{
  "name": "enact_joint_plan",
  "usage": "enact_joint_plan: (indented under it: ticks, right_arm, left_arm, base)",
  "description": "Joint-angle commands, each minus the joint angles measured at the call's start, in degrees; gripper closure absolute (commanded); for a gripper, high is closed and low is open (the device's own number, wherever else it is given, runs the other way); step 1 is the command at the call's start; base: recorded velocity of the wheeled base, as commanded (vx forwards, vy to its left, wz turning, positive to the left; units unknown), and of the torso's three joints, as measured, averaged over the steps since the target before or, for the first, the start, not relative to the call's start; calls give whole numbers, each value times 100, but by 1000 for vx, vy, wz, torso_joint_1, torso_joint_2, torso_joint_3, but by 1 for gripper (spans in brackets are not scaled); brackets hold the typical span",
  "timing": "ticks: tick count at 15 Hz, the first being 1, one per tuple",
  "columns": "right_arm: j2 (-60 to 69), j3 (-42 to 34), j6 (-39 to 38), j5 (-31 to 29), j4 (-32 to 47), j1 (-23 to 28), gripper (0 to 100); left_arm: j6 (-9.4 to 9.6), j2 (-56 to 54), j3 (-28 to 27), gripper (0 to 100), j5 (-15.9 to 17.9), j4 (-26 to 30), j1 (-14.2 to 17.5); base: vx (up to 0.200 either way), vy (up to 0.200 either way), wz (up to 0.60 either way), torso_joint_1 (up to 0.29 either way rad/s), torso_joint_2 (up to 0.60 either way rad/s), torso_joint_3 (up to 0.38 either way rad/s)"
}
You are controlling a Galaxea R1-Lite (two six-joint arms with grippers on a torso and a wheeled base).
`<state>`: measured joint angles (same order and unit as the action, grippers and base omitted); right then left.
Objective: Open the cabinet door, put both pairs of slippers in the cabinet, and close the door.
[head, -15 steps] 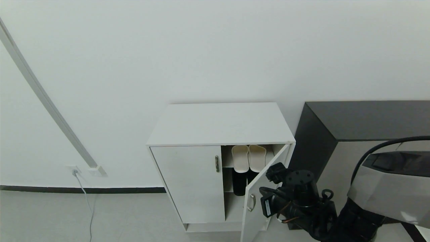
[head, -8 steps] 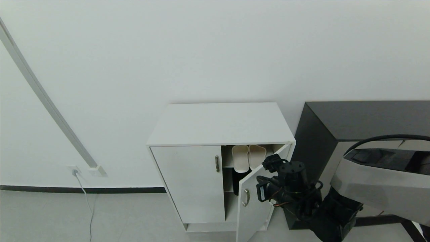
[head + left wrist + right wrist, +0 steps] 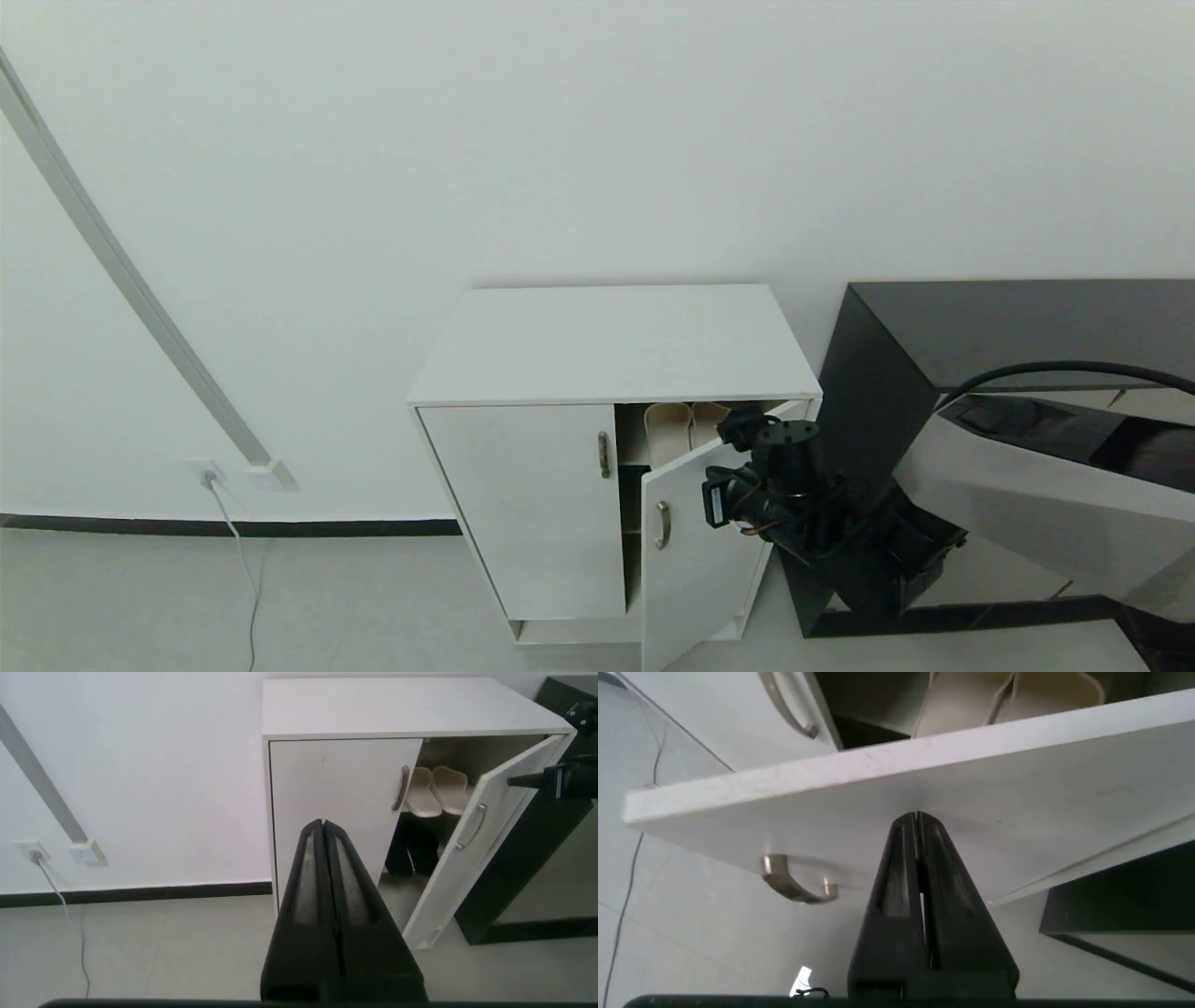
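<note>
Our right hand (image 3: 918,819), fingers together, tip on the outer face of the partly open cabinet door (image 3: 689,551), cream slippers (image 3: 674,422) inside up top, our left hand (image 3: 322,826) closed, well back.

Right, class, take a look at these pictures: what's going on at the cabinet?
The robot is closing the cabinet. Its right gripper, shut, presses on the outer face of the right door, which has swung further closed but is still ajar. A pale pair of slippers sits inside, a dark pair beneath it. The left door is shut, and the left gripper, also shut, hangs back from the cabinet.
</note>
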<state>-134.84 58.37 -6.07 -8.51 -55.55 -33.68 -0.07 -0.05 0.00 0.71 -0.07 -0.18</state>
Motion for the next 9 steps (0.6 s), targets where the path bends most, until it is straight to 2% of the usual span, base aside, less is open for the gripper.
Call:
enact_joint_plan:
  ticks: [1,9]
  right_arm:
    - [-121,307,1,7,141,55,100]
    - [-543,1142,1,-2,282,213,100]
  left_arm:
    - [-1,5,0,100,0,-1,1]
    - [-1,5,0,100,0,-1,1]
  base:
    - [0,0,0,0,0,0]
    - [0,0,0,0,0,0]
